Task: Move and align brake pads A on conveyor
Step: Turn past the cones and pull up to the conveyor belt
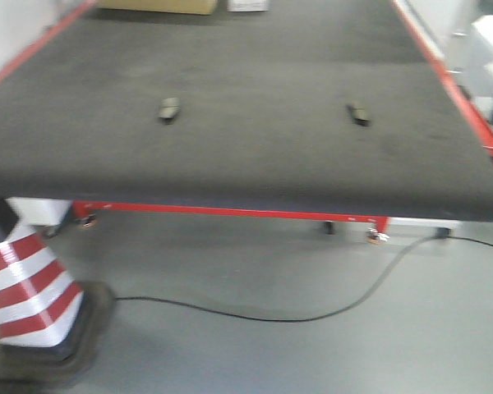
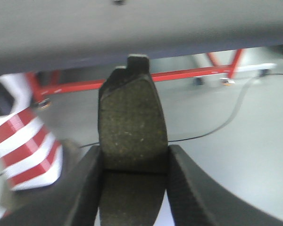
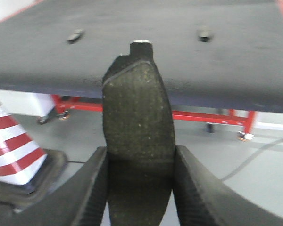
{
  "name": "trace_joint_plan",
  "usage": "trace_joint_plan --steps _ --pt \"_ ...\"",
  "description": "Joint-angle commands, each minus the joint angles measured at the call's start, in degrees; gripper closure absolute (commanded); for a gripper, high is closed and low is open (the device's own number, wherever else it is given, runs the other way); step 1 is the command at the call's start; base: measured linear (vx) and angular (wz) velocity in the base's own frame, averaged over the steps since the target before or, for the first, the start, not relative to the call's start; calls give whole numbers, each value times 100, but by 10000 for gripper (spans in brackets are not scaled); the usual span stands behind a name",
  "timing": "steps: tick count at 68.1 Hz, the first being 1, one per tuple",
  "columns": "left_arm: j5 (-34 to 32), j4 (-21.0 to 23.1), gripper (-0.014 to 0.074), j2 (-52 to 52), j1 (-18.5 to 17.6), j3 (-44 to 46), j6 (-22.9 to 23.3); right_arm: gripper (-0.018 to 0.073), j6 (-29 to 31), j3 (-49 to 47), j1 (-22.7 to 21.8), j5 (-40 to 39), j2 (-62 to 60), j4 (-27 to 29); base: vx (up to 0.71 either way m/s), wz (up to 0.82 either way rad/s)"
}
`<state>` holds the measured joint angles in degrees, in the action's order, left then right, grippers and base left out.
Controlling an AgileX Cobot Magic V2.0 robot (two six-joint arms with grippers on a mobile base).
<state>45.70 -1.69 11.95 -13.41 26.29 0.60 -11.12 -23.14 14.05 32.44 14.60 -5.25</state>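
A red-and-white striped cone [image 1: 29, 283] stood on the grey floor [image 1: 312, 345] at the left, beside the near end of the conveyor [image 1: 246, 164]. On the belt lay two brake pads well apart: one toward the left [image 1: 169, 108] and one toward the right [image 1: 358, 113], both flat on the dark felt. A black cable [image 1: 312, 316] ran across the floor under the red frame [image 1: 230, 212].

The left gripper [image 2: 133, 162] was pinching a third brake pad [image 2: 132, 127] between its fingers [image 2: 87, 188], the pad standing upright with its speckled face toward the camera, held higher than the belt, in front of its near edge. The right gripper [image 3: 139, 165] likewise clamped a fourth brake pad [image 3: 137, 122] upright between its fingers [image 3: 198, 188], in front of the belt's near edge, not touching it.
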Motion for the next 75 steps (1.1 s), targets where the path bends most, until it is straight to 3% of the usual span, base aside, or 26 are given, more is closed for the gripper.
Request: trace_joint_plan --steps 1,21,75 --pt "-569 31 602 87 -22 156 32 564 58 -182 -27 -547 47 -54 4 -63" --pt "-569 31 602 87 -22 156 32 564 58 -182 -27 -547 47 -54 1 -38" --pt "-569 31 602 87 -22 156 32 564 58 -182 -27 -547 47 -54 14 -1"
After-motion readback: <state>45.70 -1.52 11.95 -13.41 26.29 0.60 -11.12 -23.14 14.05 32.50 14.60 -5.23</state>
